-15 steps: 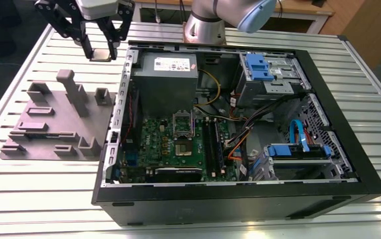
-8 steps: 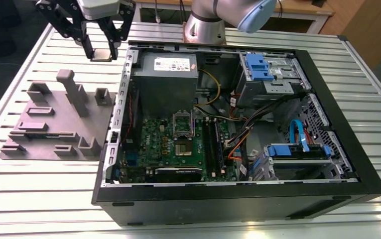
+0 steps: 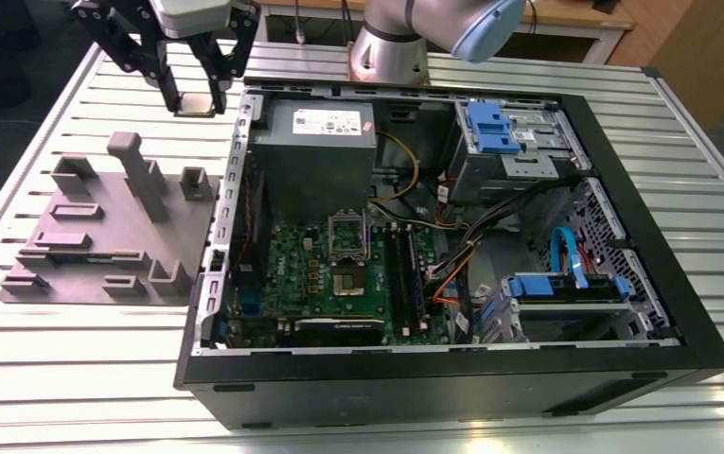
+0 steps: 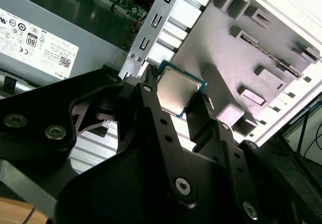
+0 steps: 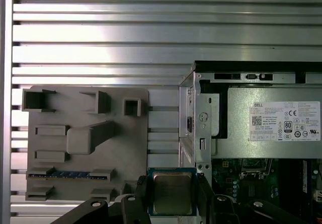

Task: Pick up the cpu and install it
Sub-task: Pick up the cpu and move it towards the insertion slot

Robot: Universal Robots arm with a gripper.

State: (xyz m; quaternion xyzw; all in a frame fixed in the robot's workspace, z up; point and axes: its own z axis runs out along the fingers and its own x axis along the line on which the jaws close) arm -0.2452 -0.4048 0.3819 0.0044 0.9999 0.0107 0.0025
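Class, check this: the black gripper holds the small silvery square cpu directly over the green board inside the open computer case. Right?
Not quite. The black gripper holds the small silvery square cpu outside the open computer case, over the slatted metal table, as the exterior view shows.

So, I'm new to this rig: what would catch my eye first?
The open computer case lying on the slatted table dominates the exterior view, its green board exposed. Beside its wall, the fingers clamp the silvery cpu in the air, near the grey block at the exterior view's left.
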